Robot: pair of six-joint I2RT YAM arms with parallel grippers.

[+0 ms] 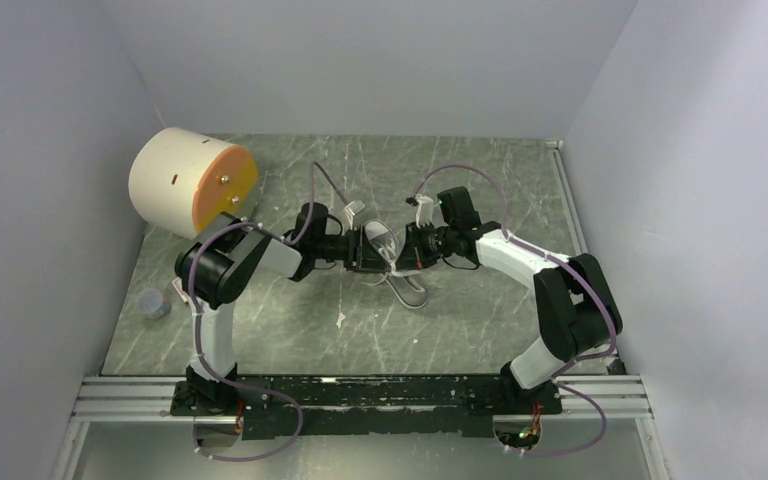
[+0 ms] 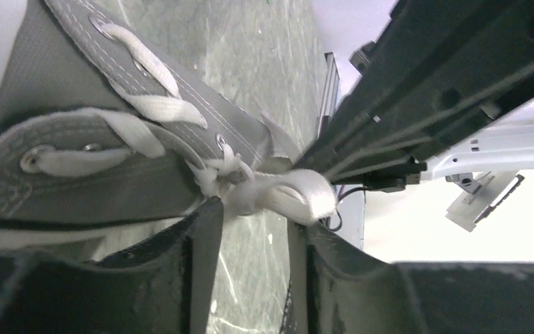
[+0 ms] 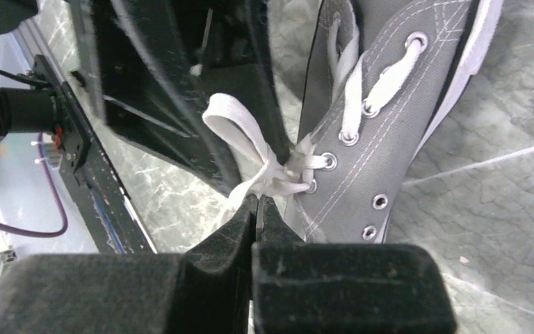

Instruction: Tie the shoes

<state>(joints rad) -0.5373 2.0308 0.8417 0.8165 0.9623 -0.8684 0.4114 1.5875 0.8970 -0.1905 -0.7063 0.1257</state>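
1. Two grippers are closing in on the grey canvas sneaker (image 1: 380,243) from opposite sides. It is lying mid-table, and its long axis seems to be pointing away from the arm bases, though the top view is too crowded to be sure.
2. The left gripper (image 2: 254,224) is sitting at the sneaker's left with its jaws standing apart, and the white lace loop (image 2: 299,196) is lying across their tips.
3. The right gripper (image 3: 256,207) is sitting at the sneaker's right, pinching a lace strand (image 3: 245,193) just beside the half-formed knot (image 3: 288,170).
4. The knot is resting on the sneaker's lacing, about equally near both arms, so tightening is likely calling for opposite pulls across the sneaker.
5. Loose lace ends (image 1: 407,290) are trailing on the sneaker's near side.
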